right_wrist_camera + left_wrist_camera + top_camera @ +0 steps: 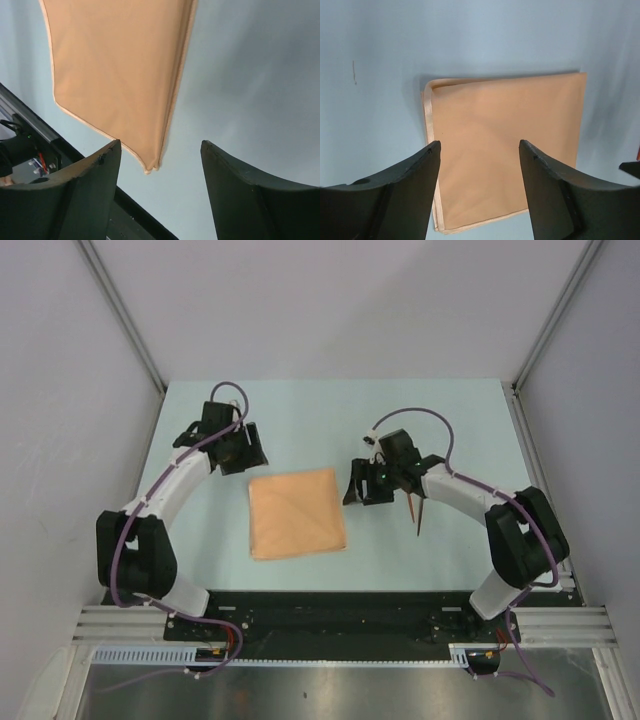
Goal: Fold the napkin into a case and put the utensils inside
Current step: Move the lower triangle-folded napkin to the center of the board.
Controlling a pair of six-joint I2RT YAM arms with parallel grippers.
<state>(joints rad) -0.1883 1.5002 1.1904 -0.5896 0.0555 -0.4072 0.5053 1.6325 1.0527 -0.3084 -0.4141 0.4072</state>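
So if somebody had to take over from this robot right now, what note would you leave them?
Left gripper: open, empty, near the napkin's far left corner.
Right gripper: open, empty, beside the napkin's right edge.
Napkin: lying flat on the table as a rough square. One edge looks doubled, so it may be folded once. It is not yet a narrow case.
Utensils: on the table to the right of the napkin, partly under the right arm, not in any gripper.
Left to do: finish the folding, then slip the utensils inside.

Open table (300,430) rings the napkin (297,513); utensils (415,512) lie partly under the right arm (455,490).
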